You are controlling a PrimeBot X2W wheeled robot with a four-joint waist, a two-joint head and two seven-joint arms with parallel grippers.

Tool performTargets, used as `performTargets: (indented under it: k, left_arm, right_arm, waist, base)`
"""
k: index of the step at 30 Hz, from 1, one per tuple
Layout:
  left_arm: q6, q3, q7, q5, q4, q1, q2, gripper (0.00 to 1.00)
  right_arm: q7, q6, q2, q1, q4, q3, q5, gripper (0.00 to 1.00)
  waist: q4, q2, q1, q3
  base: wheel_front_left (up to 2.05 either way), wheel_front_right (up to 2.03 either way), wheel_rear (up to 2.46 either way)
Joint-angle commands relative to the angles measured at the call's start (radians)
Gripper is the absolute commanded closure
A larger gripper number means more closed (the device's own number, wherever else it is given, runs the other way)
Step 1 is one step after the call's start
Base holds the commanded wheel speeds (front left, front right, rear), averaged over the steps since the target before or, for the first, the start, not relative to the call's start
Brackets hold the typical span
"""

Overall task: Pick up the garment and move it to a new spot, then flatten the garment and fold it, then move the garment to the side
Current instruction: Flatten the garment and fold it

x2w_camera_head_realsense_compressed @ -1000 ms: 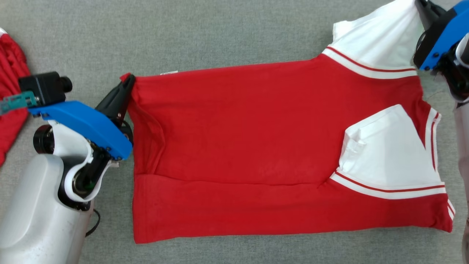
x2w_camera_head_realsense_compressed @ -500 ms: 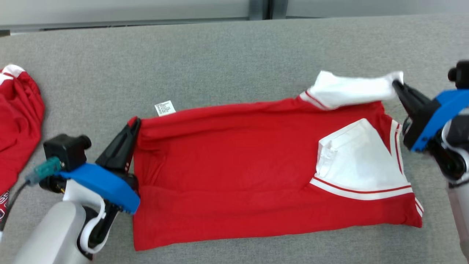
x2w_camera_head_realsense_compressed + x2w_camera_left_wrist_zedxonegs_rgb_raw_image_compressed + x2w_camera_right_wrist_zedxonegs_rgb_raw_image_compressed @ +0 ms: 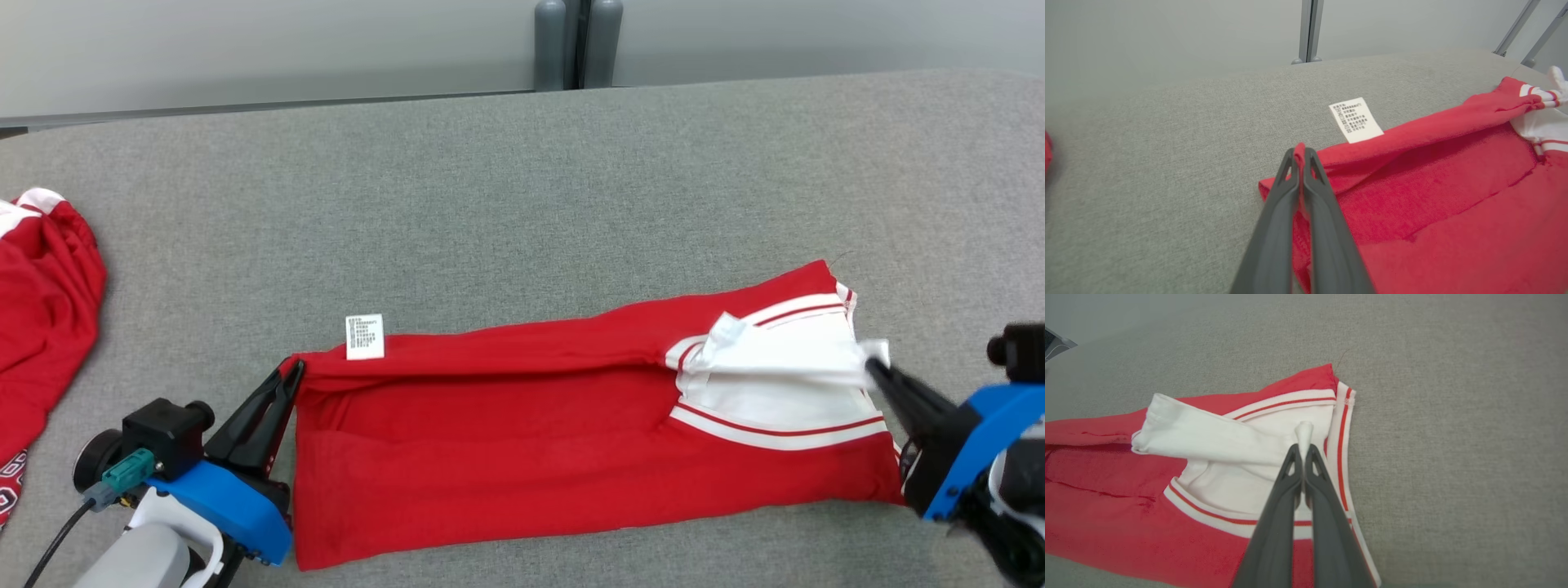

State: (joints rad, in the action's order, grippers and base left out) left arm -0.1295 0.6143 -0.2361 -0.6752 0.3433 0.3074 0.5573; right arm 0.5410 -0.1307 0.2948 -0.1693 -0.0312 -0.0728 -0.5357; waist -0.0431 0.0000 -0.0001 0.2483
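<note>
Garment point(image 3: 522, 465), a red shirt with white sleeves and red-and-white striped trim, lies lengthwise on the near part of the grey counter point(image 3: 522, 188). Its far portion is doubled over toward the robot, so a soft fold ridge runs along the far side. At the shirt's left end the left hand point(image 3: 290, 371) has its two dark fingers pressed together on a red corner of the cloth. The left wrist view shows a sliver of red fabric pinched between the tips point(image 3: 1299, 152). At the right end the right hand point(image 3: 872, 369) is clamped on the tip of a white sleeve point(image 3: 775, 359). The sleeve stretches from that grip across the white shoulder panel toward the shirt's middle. In the right wrist view a nub of white cloth pokes out just past the closed fingertips point(image 3: 1303, 449). A white care label point(image 3: 364, 336) sticks up from the folded far edge near the left hand. A second red garment point(image 3: 41, 302) sits crumpled at the counter's far left, well apart from the shirt. Behind the counter stand two grey posts point(image 3: 571, 45) against a pale wall.
</note>
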Motion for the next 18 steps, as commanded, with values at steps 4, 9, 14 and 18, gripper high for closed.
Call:
performTargets:
  k: [4,9,14,18]
  left_arm:
    - [0.006,0.004,-0.022,0.041,0.051,-0.023,-0.024,0.0]
    - [0.035,-0.068,-0.029,0.024,0.051,-0.047,-0.076,0.0]
    - [0.075,-0.206,-0.029,0.035,0.01,-0.095,-0.144,0.0]
    - [0.088,-0.279,-0.03,0.05,-0.003,-0.112,-0.188,0.0]
  right_arm:
    - [0.05,0.0,-0.053,0.12,0.065,-0.041,0.048,0.0]
    - [0.06,0.0,-0.078,0.16,0.103,-0.082,0.086,0.0]
    - [0.095,0.0,-0.092,0.134,0.116,-0.12,0.113,0.0]
    - [0.137,0.0,-0.115,0.088,0.075,-0.146,0.142,0.0]
  waist:
    - [0.005,0.0,0.0001,-0.017]
    - [0.011,0.0,0.0001,-0.043]
    - [0.02,0.0,0.0001,-0.072]
    - [0.031,0.0,0.0001,-0.087]
  base:
    - [0.0,0.0,0.0]
    - [0.0,0.0,0.0]
    - [0.0,0.0,0.0]
    - [0.0,0.0,0.0]
